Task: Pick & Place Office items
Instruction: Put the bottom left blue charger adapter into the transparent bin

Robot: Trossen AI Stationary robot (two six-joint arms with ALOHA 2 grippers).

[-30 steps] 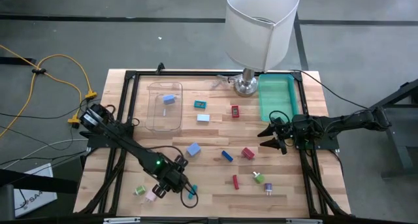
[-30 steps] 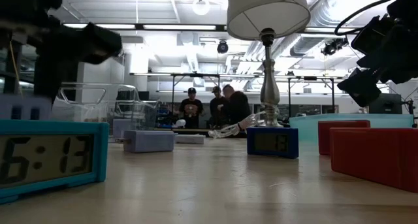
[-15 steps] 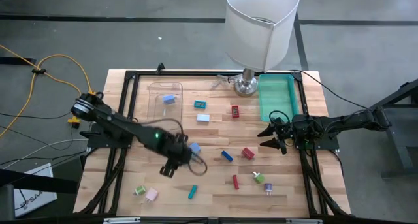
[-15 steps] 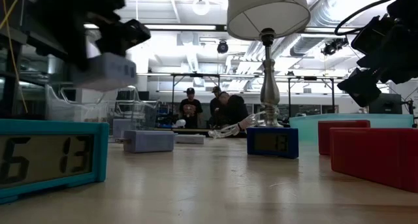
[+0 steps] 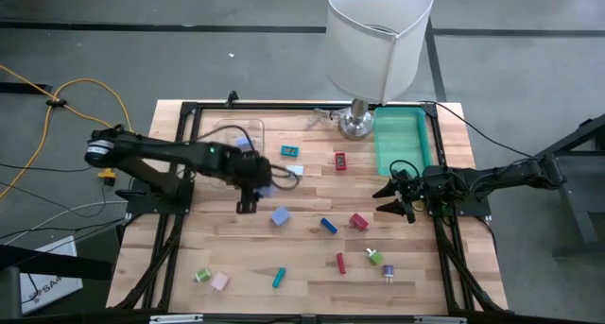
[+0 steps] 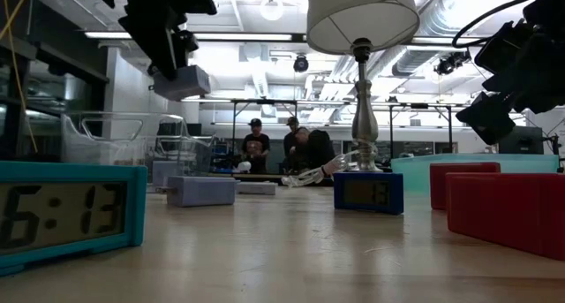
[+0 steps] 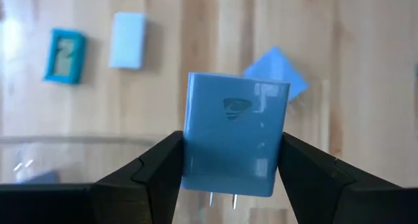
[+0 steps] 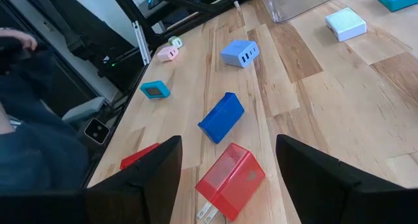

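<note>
My left gripper (image 5: pixel 248 194) hangs above the table next to the clear container (image 5: pixel 230 135), shut on a light blue plug block (image 7: pixel 234 136). The low view shows that block (image 6: pixel 181 80) high above the table. Other office items lie on the wood: a teal clock (image 5: pixel 290 151), a light blue block (image 5: pixel 280 215), a dark blue piece (image 5: pixel 328 226), red pieces (image 5: pixel 359 222), a green bit (image 5: pixel 375 258) and a pink bit (image 5: pixel 219 281). My right gripper (image 5: pixel 392 196) waits open at the table's right side, with nothing between its fingers (image 8: pixel 153 168). My left gripper pinches the plug block's two opposite side faces (image 7: pixel 189 152) between its two fingers. The fingers come from above, slanting down. The block is lifted clear of the table, with its two metal prongs (image 7: pixel 222 199) pointing out to the side.
A big white-shaded lamp (image 5: pixel 378 36) stands at the far edge, with a green tray (image 5: pixel 404 143) to its right. The clear container holds a blue piece (image 5: pixel 244 143). A black frame (image 5: pixel 180 173) runs along the table's sides. People stand in the room behind.
My left gripper has risen and swung from the near left part of the table toward the far edge. It now hangs beside the clear container. It has carried the light blue plug block with it, and the block sits higher above the table than before.
</note>
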